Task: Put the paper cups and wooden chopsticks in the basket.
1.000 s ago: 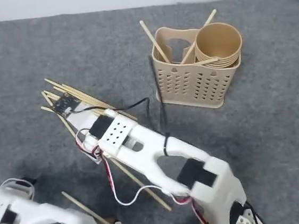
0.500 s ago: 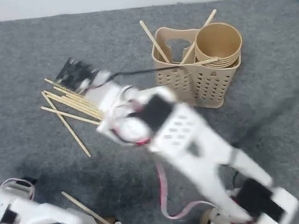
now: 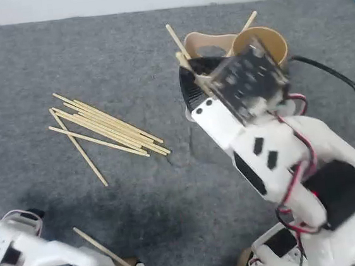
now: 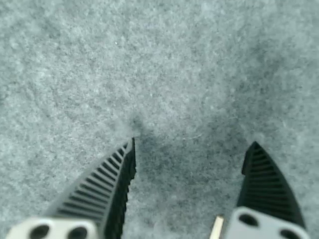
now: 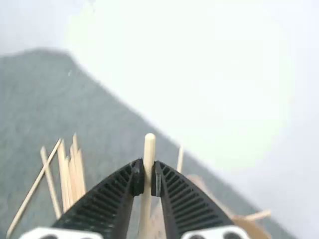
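Note:
A beige slotted basket (image 3: 201,44) stands at the back of the grey carpet, with stacked paper cups (image 3: 268,37) and a few chopsticks (image 3: 176,39) in it. My right gripper (image 5: 147,170) is shut on one wooden chopstick (image 5: 148,147), held upright between its black fingers (image 3: 193,88) just over the basket's near left side. A loose pile of several chopsticks (image 3: 104,127) lies on the carpet to the left, and the pile (image 5: 67,174) is also in the right wrist view. My left gripper (image 4: 192,147) hangs open over bare carpet, nothing between its fingers.
One single chopstick (image 3: 108,254) lies by the left arm's base (image 3: 32,259) at the front left; its end (image 4: 217,226) shows beside a left finger. The right arm's white body (image 3: 275,154) covers the basket's front. A pale wall runs along the back.
The right arm has swung from the chopstick pile on the left up and across to the basket, carrying one chopstick. The left arm has stayed still.

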Action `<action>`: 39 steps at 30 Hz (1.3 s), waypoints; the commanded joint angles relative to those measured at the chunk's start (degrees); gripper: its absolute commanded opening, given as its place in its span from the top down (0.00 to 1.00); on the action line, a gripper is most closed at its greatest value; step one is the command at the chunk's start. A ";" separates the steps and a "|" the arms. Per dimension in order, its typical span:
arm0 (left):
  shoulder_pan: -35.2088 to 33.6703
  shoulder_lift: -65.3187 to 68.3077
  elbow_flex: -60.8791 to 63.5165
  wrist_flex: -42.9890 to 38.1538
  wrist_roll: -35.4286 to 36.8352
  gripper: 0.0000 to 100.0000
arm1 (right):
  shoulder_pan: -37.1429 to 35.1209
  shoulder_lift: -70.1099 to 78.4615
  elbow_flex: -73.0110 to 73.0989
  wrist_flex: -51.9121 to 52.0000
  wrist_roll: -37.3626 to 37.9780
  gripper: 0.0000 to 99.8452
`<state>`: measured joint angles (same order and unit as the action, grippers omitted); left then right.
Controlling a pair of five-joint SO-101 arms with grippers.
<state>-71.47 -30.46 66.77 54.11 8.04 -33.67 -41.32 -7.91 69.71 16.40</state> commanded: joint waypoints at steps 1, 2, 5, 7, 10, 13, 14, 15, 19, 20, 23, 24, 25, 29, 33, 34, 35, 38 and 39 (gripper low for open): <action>0.53 -1.41 0.04 -0.97 -0.62 0.67 | 2.24 -1.36 -2.46 -7.16 -6.24 0.99; 0.53 -1.41 0.04 -0.97 -0.62 0.67 | 3.30 -1.27 -2.46 -9.71 -8.26 0.99; 0.44 -1.41 0.04 -0.97 -1.05 0.67 | 5.23 -0.04 -1.49 -18.77 -11.52 0.99; 0.44 -1.41 0.04 -0.97 -2.29 0.67 | 6.81 1.27 -0.26 -25.63 -12.66 0.99; 0.44 -1.41 0.04 -0.88 -2.81 0.67 | 9.19 3.82 2.55 -35.65 -12.66 0.99; 0.44 -1.41 0.13 -0.88 -2.90 0.67 | 10.95 6.90 4.48 -43.30 -12.66 0.99; 0.44 -1.49 0.40 -0.88 -2.90 0.67 | 11.56 8.04 4.66 -44.88 -12.57 0.99; 0.53 -1.76 0.66 -0.88 -2.90 0.67 | 12.26 9.19 4.66 -46.02 -12.40 0.99; 0.53 -1.67 0.57 -0.88 -2.90 0.67 | 16.13 13.32 4.66 -47.60 -12.66 0.99; 0.53 -1.67 0.57 -0.88 -2.90 0.67 | 16.84 14.29 4.75 -47.60 -12.66 0.99; 0.44 -1.67 0.57 -0.97 -2.90 0.67 | 17.80 17.71 4.84 -47.16 -12.75 0.99; 0.44 -1.58 0.57 -0.97 -2.90 0.67 | 18.15 18.68 4.92 -46.90 -12.75 0.99; 0.44 -1.58 0.57 -0.97 -2.90 0.67 | 18.33 19.38 5.19 -46.81 -13.01 0.99; 0.44 -1.49 0.57 -0.97 -2.90 0.67 | 18.86 20.09 8.62 -47.52 -19.34 0.99; 0.44 -1.49 0.57 -0.97 -2.99 0.67 | 18.68 20.00 13.36 -47.52 -20.84 0.99; 0.44 -1.41 0.57 -0.97 -2.99 0.67 | 18.77 20.00 14.51 -47.52 -20.92 0.99; 0.44 -1.41 0.57 -0.97 -2.99 0.67 | 18.86 19.91 15.74 -47.52 -20.92 0.99; 0.44 -1.41 0.57 -0.97 -2.99 0.67 | 18.86 19.91 20.66 -47.52 -21.01 0.99; 0.44 -1.41 0.57 -0.97 -2.99 0.67 | 18.68 19.91 22.33 -47.52 -21.01 0.99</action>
<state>-71.38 -30.46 67.56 54.11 5.67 -15.38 -20.66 12.04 23.12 -4.00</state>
